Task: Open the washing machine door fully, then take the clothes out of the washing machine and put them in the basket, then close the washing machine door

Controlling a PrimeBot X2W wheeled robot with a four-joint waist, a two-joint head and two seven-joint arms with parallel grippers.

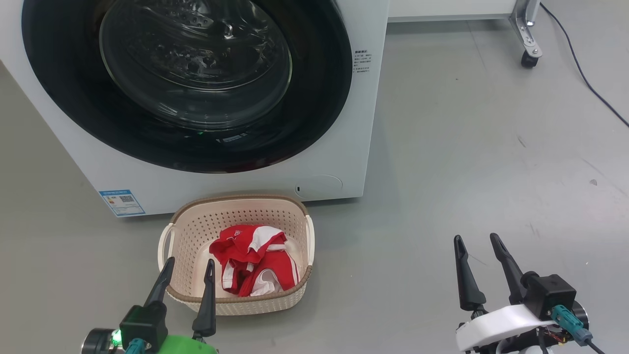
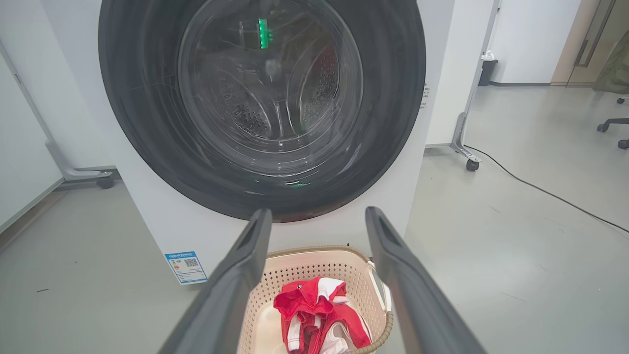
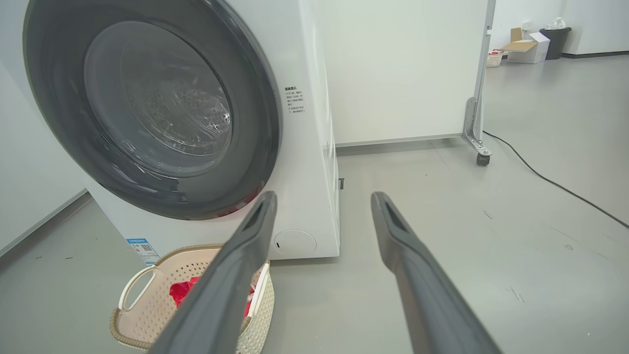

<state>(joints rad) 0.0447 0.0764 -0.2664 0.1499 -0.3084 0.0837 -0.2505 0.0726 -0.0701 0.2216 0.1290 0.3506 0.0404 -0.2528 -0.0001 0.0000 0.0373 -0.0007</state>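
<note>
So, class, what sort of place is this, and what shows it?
Probably a test lab or office space, not a home laundry: the washing machine stands on a plain grey floor, beside wheeled partition panels, with an office chair nearby.

— Where's the door?
— I see the washing machine door shut flush on the white washing machine, its black rim glossy.
— And the clothes?
— I see the red-and-white clothes bunched inside the cream basket, which stands upright on the floor just before it.
</note>
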